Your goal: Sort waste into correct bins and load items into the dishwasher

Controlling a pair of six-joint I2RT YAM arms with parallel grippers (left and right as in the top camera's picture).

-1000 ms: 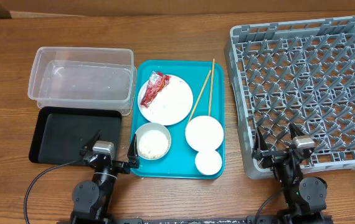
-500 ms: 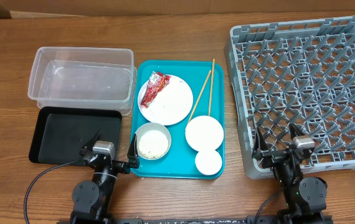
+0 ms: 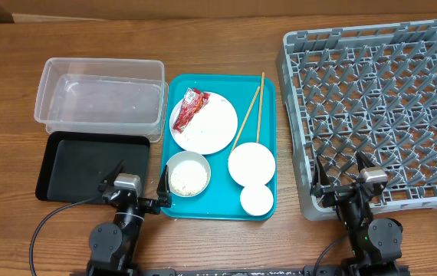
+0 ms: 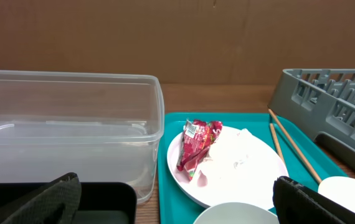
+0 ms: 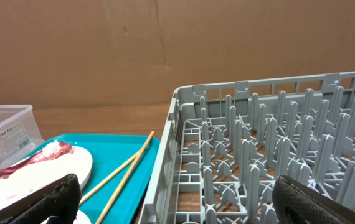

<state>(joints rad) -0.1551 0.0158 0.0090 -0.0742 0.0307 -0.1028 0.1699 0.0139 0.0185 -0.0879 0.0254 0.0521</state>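
Table (image 3: 218, 38): brown wood, with bare strips along the far edge and left of the bins.

Dish rack (image 3: 372, 92): grey lattice, low walls, on the right side. Only a narrow strip of wood lies between its left wall and the teal tray (image 3: 220, 195).

Teal tray: at centre, carrying all the dishes and waste.

Clear tub (image 3: 100, 96): far left, its right wall just beside the teal tray.

Black tray (image 3: 80, 161): directly in front of the tub, edges nearly touching.

Left gripper (image 3: 138, 182): jaws spread wide and holding nothing, above the black tray's near right corner.

Right gripper (image 3: 343, 175): jaws likewise spread and unladen, over the rack's near left corner.

Plate (image 3: 211, 126): on the far half of the teal tray.

Bowl (image 3: 251, 163): by the tray's right edge.

Rice bowl (image 3: 188, 159): near left, holding the rice grains (image 3: 188, 178).

Cup (image 3: 256, 199): near right corner, touching the bowl.

Chopsticks (image 3: 258, 107): angled along the tray's right side, their near ends at the bowl.

Wrapper (image 3: 192, 106): red, on the plate's far left rim.

Tissue (image 4: 236, 155): white, crumpled, on the plate beside the wrapper.
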